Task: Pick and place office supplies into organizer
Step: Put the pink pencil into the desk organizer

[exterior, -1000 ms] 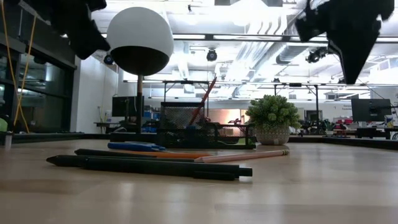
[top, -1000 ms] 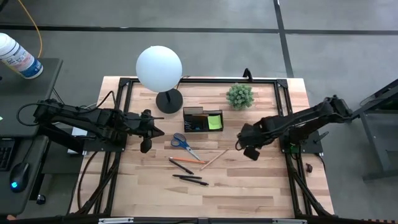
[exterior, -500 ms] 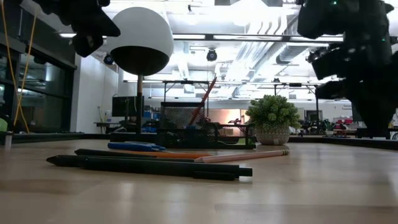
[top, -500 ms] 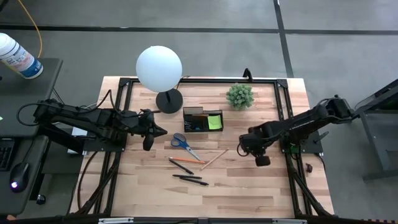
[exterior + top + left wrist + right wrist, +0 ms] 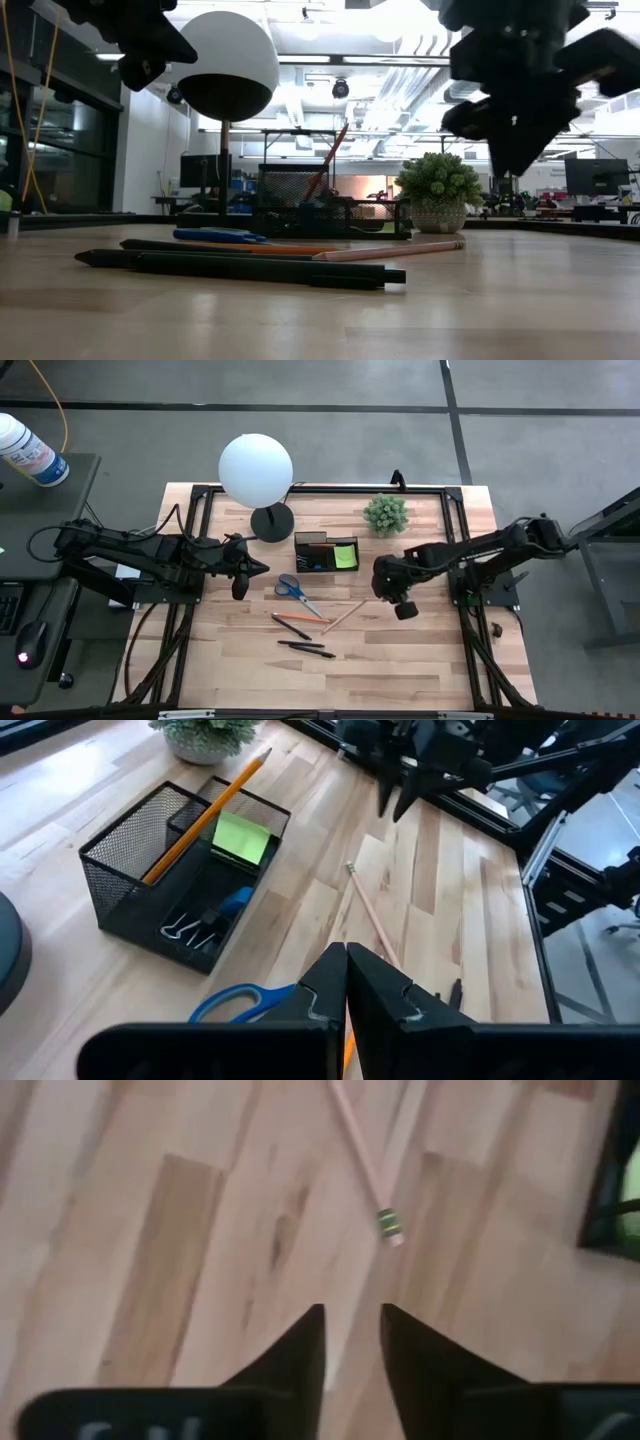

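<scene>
The black mesh organizer [image 5: 318, 552] stands at the table's far middle and holds a lime-green sticky-note pad [image 5: 345, 556] and a leaning orange pencil [image 5: 205, 815]. Blue-handled scissors [image 5: 293, 590], an orange pencil [image 5: 298, 618], a pale pencil [image 5: 343, 615] and three black pens [image 5: 300, 640] lie flat on the wood in front of it. My right gripper [image 5: 352, 1330] hangs open above the table, pointing steeply down, just short of the pale pencil's eraser end [image 5: 388, 1225]. My left gripper [image 5: 347, 975] is shut and raised left of the scissors.
A white globe lamp [image 5: 256, 470] with a round black base [image 5: 272, 522] stands at the far left of the organizer. A small potted plant [image 5: 385, 513] sits at its far right. Bare wood lies along the table's near edge [image 5: 330, 685].
My right gripper has come down and toward the table's left, to the pale pencil's eraser end, and has rolled about and tipped to point steeply downward. My left gripper has turned a little in place. The supplies on the table have not moved.
</scene>
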Robot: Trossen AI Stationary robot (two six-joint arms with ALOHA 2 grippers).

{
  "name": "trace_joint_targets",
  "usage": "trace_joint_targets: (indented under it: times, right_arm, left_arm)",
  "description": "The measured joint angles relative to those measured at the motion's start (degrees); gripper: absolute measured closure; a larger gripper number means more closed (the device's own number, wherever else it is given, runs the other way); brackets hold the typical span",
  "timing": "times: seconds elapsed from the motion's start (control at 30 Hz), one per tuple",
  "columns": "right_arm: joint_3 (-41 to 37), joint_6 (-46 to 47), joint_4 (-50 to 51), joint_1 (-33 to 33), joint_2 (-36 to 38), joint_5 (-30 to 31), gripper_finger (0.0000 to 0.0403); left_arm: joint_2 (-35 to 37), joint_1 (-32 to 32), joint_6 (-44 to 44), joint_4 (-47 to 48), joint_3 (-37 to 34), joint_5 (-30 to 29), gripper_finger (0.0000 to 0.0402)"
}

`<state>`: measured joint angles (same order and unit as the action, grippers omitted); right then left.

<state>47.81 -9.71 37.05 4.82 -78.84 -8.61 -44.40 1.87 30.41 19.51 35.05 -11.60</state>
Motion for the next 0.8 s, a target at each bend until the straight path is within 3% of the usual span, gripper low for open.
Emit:
trace_joint_targets:
  times: [0.17, 0.27, 0.8]
  right_arm:
    - [0.13, -7.0, -4.17, -2.04, -1.39, 3.01, 0.0245]
    - [0.13, -9.93, -6.02, -2.95, -2.62, 3.02, 0.0227]
    - [0.13, -31.4, -8.31, -5.24, -10.91, -1.44, 0.0264]
  left_arm:
    - [0.0, 0.02, -0.83, 0.15, 0.0, 0.0, 0.0401]
    - [-0.02, 0.02, -1.09, 0.19, 0.0, 0.0, 0.0401]
    - [-0.02, 0.0, -1.62, 0.11, 0.0, -0.1, 0.0401]
